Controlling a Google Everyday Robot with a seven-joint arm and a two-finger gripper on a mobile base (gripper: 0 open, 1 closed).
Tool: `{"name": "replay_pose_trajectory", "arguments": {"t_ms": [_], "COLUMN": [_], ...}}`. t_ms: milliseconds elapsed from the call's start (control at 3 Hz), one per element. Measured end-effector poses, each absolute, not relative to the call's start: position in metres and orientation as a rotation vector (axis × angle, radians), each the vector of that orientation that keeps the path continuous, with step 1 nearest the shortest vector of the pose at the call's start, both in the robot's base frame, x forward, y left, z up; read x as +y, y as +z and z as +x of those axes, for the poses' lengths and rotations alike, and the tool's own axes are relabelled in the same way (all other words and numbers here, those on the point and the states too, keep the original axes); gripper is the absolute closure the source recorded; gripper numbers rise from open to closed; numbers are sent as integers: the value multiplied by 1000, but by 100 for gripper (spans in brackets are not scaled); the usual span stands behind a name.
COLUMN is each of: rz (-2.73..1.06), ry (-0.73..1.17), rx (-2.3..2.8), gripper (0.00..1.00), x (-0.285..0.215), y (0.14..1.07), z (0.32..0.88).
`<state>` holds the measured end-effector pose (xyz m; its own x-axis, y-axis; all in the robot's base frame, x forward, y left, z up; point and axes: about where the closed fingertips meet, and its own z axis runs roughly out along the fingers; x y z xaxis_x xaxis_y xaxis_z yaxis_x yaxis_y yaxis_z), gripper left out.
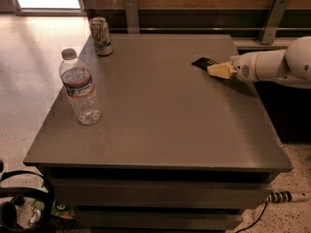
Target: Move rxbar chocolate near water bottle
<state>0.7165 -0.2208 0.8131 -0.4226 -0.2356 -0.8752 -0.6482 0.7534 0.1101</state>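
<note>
The rxbar chocolate (202, 62) is a small flat black bar lying on the grey table (165, 115) at the far right. My gripper (215, 70) reaches in from the right on a white arm and sits at the bar's right end, touching or just over it. The water bottle (80, 88) stands upright near the table's left edge, clear with a grey-white cap and a white label. It is far from the bar.
A pale soda can (100, 36) stands at the table's far left corner. A wooden wall with metal brackets (131, 14) runs behind the table. A black headset (22, 198) lies on the floor at front left, and a cable (282, 197) at front right.
</note>
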Motion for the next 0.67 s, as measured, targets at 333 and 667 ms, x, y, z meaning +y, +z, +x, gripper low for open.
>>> {"name": "replay_pose_trajectory", "arguments": {"t_ms": [333,667], "rz": [-668,-668], "ry": [547,547], "rx": [1999,1999], "gripper": [100,100], "x": [-221,-221], "y": [815,816], "z": [717,717]}}
